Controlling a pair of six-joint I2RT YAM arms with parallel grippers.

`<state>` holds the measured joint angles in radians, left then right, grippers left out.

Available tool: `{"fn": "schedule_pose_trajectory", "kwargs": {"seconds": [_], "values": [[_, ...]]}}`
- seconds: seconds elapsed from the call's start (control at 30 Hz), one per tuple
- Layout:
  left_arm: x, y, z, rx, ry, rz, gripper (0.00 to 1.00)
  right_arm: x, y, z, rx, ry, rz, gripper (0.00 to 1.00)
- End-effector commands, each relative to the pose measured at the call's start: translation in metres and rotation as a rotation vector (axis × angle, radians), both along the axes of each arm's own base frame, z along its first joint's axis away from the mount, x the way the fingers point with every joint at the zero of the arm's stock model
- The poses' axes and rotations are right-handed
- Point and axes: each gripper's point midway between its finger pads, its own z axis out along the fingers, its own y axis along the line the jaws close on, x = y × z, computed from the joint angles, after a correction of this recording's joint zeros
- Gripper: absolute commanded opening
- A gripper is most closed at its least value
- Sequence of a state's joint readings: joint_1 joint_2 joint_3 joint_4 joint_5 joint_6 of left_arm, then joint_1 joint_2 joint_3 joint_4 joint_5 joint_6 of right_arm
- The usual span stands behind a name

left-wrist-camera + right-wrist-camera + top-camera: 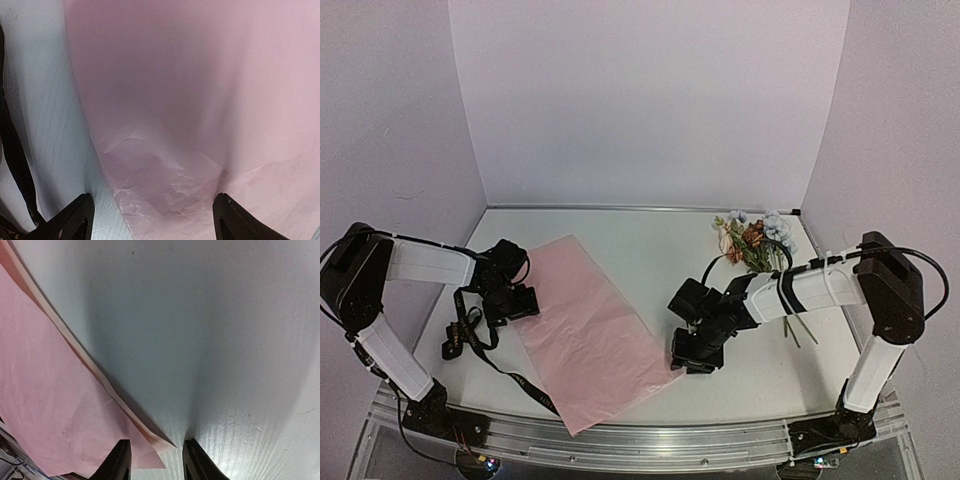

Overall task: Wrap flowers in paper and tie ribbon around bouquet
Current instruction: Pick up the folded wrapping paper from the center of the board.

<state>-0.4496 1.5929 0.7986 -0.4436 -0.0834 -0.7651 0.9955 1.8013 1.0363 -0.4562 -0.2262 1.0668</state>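
Leftmost, the ribbon lies in loose loops on the bench. Just right of it, the left pincer hangs with its jaws wide apart over the left edge of the paper, which lies flat. The right pincer stands partly open, with the paper's right corner in the gap between its jaws. The flowers lie far right at the back, well apart from the paper.
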Motion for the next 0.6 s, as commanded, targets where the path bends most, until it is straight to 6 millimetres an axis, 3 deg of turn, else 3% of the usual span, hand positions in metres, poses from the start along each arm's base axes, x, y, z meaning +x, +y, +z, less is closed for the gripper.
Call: {"fn": "schedule_pose_trajectory", "kwargs": {"seconds": [0.0, 0.57], "values": [[-0.009, 0.000, -0.017, -0.002, 0.065, -0.005, 0.85, 0.001, 0.001, 0.015, 0.038, -0.024, -0.035, 0.35], [-0.009, 0.000, -0.018, -0.003, 0.067, -0.011, 0.85, -0.002, 0.016, 0.014, 0.070, 0.002, -0.053, 0.29]]}}
